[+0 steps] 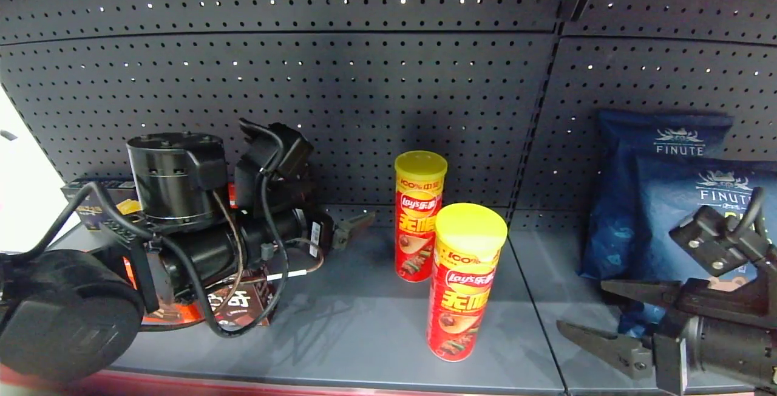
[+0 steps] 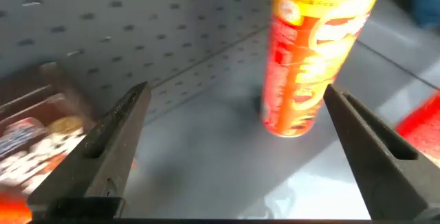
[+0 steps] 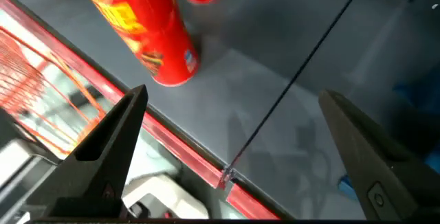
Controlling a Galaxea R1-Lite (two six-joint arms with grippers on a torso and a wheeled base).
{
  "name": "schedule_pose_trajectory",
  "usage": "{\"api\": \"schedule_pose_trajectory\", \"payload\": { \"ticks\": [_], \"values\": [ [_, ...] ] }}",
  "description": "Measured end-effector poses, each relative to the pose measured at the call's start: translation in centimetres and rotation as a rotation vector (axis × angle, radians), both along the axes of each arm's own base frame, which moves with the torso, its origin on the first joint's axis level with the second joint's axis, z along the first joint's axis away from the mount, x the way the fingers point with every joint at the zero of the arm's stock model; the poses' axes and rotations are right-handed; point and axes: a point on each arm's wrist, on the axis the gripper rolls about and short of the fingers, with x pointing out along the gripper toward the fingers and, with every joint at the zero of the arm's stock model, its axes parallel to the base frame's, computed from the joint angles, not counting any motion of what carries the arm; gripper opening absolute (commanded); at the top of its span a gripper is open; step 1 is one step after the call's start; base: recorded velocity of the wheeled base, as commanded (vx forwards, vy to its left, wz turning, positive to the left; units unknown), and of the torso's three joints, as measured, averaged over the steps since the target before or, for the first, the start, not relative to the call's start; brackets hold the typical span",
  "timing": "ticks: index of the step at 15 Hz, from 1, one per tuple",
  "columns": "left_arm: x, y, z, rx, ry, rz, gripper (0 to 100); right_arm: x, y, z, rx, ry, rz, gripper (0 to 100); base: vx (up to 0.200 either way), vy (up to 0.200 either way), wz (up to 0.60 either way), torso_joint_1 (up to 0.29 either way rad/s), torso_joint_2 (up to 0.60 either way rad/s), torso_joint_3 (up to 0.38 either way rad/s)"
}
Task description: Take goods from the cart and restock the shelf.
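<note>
Two red chip cans with yellow lids stand upright on the grey shelf (image 1: 364,329): the rear can (image 1: 419,214) near the pegboard and the front can (image 1: 466,280) closer to the edge. My left gripper (image 1: 351,226) lies low over the shelf, left of the rear can and pointing at it. It is open and holds nothing (image 2: 240,148), with the rear can (image 2: 309,59) a little ahead of its fingertips. My right gripper (image 1: 598,317) hovers open and holding nothing at the shelf's front edge, right of the front can (image 3: 144,31).
Blue snack bags (image 1: 661,183) lean on the pegboard in the right bay, behind my right gripper. Dark snack boxes (image 1: 240,305) lie under and behind my left arm. A red strip (image 3: 206,169) lines the shelf's front edge, with an orange wire cart (image 3: 41,80) below it.
</note>
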Motion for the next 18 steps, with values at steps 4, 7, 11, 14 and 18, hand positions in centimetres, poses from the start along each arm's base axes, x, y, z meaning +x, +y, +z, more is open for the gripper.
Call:
{"api": "schedule_pose_trajectory", "payload": {
  "ticks": [4,7,11,14,18],
  "values": [
    [-1.0,-0.1,1.0,0.022,-0.011,0.089,100,1.5,1.4,-1.4,-0.089,0.029,-0.084,100,0.000,0.000,0.00,0.000,0.00,0.000],
    [-1.0,0.1,1.7,0.023,-0.039,0.164,100,2.1,2.1,-2.3,-0.145,0.043,-0.172,100,0.000,0.000,0.00,0.000,0.00,0.000],
    [-1.1,0.5,1.7,0.023,-0.039,0.173,100,3.1,3.8,-2.3,-0.135,0.055,-0.223,100,0.000,0.000,0.00,0.000,0.00,0.000],
    [-1.0,0.7,1.7,0.022,-0.040,0.182,100,4.3,5.2,-2.6,-0.159,0.059,-0.231,100,0.000,0.000,0.00,0.000,0.00,0.000],
    [-0.7,1.3,1.7,0.022,-0.038,0.206,100,5.7,7.3,-3.5,-0.196,0.074,-0.224,100,0.000,0.000,0.00,0.000,0.00,0.000]
  ]
}}
